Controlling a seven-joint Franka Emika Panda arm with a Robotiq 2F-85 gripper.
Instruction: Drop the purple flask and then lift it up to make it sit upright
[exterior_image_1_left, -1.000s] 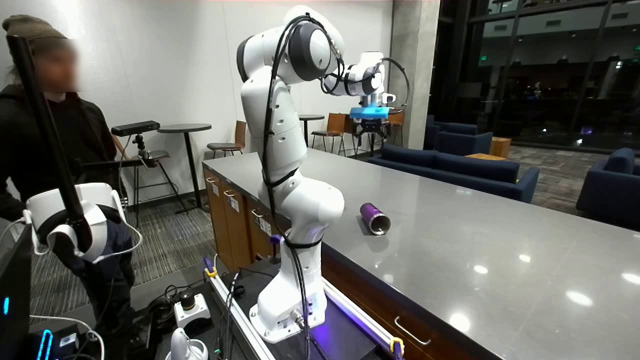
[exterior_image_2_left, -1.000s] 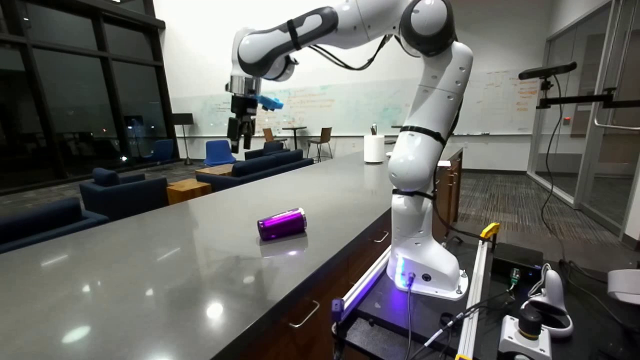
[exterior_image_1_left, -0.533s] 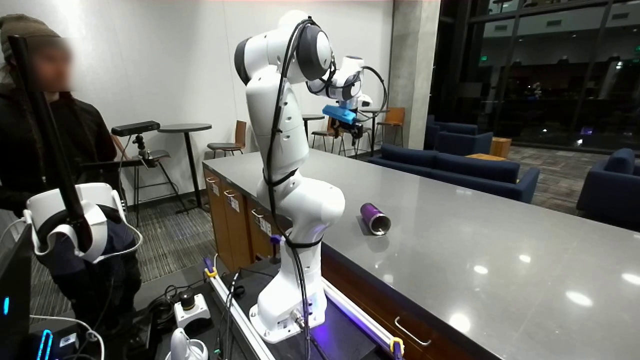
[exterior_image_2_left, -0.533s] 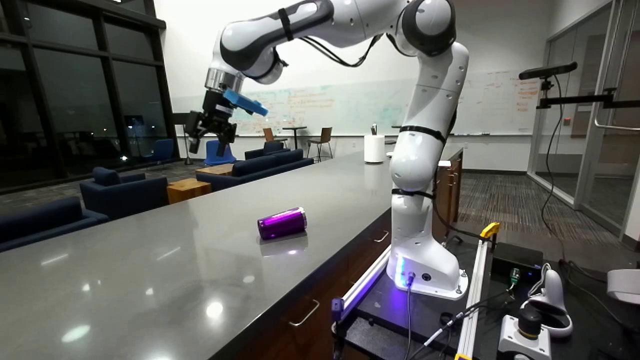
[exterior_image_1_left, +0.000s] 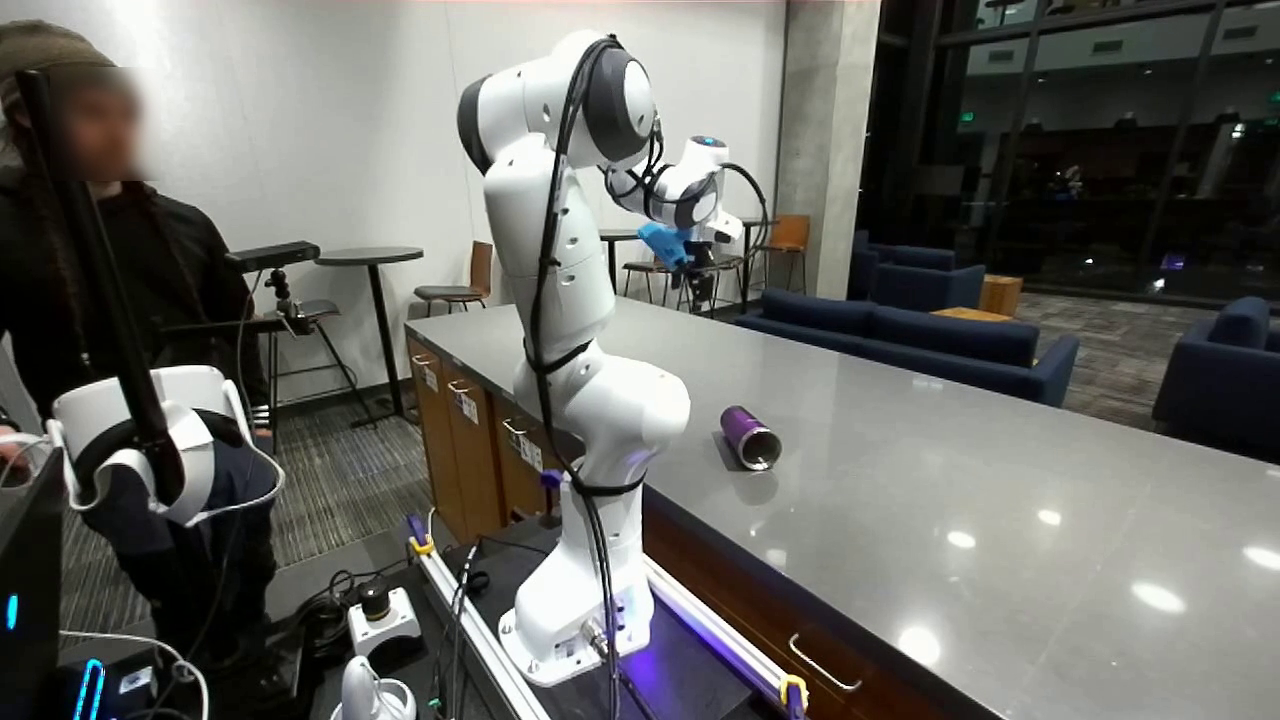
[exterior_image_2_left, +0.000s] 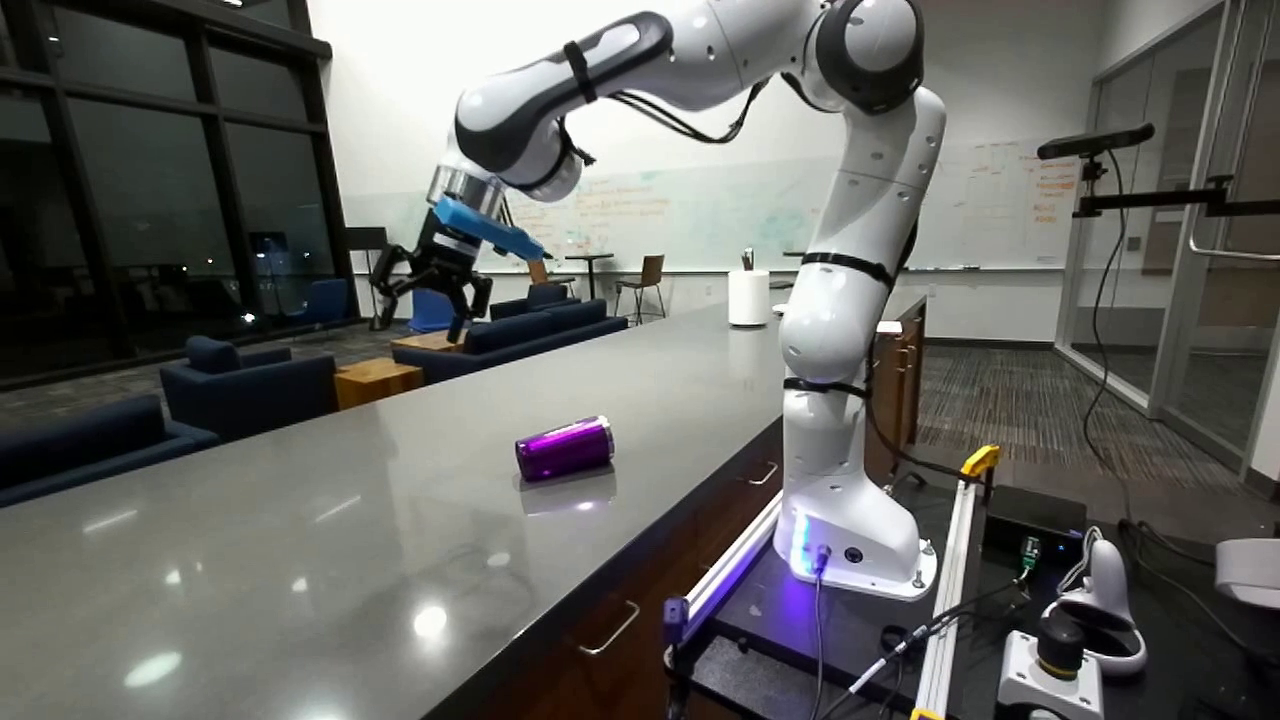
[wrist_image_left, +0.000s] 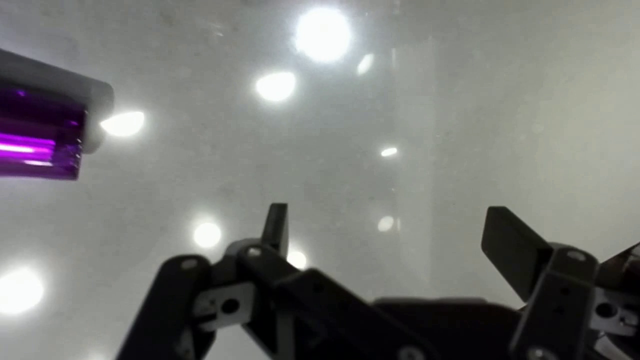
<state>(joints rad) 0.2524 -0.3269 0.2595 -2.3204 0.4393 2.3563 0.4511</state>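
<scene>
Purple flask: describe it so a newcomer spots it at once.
Start at the long gray countertop beside the white robot arm. On it, the purple flask lies on its side, its open mouth rimmed in silver. Unlike the white cylinder standing upright farther along, it is shiny purple and lying down.

Just above the black pincer (exterior_image_2_left: 418, 328), a bright blue block (exterior_image_2_left: 489, 229) is jutting out; farther up, black cables (exterior_image_1_left: 547, 262) are hugging the glossy white arm (exterior_image_2_left: 868, 215).
</scene>
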